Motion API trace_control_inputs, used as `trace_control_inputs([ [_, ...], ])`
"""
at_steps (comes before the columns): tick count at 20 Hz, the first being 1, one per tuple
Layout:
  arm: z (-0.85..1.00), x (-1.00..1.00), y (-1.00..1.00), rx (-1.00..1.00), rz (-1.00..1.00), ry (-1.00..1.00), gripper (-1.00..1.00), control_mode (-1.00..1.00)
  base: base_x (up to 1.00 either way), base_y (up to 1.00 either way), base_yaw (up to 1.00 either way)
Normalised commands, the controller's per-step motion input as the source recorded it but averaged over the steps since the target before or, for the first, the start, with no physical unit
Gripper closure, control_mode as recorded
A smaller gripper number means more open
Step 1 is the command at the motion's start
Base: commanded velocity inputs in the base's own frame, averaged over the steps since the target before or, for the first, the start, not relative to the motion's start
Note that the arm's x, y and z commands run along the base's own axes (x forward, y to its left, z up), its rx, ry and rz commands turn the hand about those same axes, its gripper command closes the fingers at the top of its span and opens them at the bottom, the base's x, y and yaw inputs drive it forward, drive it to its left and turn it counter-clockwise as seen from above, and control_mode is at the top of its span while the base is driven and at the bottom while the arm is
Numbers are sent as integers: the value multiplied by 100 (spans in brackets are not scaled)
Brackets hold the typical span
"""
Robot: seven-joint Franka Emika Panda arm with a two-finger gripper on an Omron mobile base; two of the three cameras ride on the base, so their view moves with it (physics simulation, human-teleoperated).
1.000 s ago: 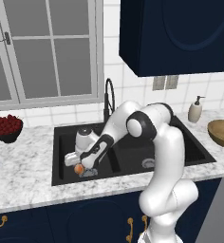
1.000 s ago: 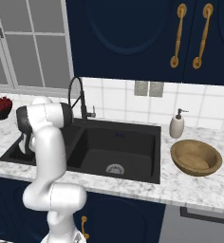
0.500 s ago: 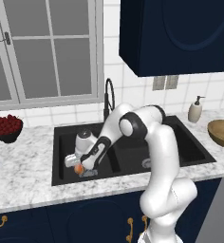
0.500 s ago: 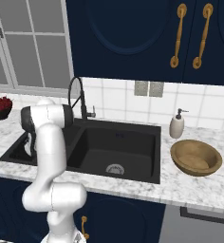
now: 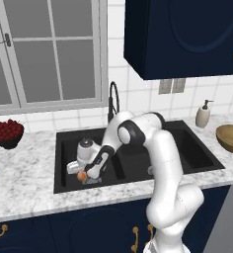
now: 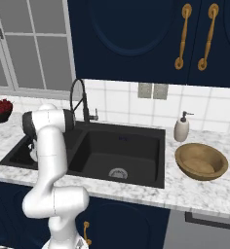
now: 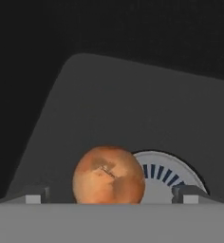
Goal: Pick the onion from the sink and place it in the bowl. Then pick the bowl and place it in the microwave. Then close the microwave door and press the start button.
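Note:
The onion, a small orange-tan ball, rests on the floor of the black sink's left basin, against a silver drain. My gripper is down in that basin, open. One fingertip stands on each side of the onion, with a gap on both sides. From the left base view the hand hovers right over the onion. The wooden bowl sits empty on the counter right of the sink. The microwave is out of view.
A black arched faucet rises behind the sink's divider. A soap dispenser stands by the tiled wall near the bowl. A dark bowl of red berries sits on the counter far left. Navy cabinets hang overhead.
The arm's elbow has swung a little to the left and the hand has sunk closer around the onion. The jaws have stayed wide apart.

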Motion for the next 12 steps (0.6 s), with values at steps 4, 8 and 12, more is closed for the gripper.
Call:
trace_control_inputs([
  [4, -32, 3, 9, 0, -2, 2, -100, -100, 0, 0, 0],
  [8, -32, 6, 0, 1, 0, 4, -100, -100, 0, 0, 0],
  [12, -30, 22, 5, 0, -1, 0, -100, -100, 0, 0, 0],
])
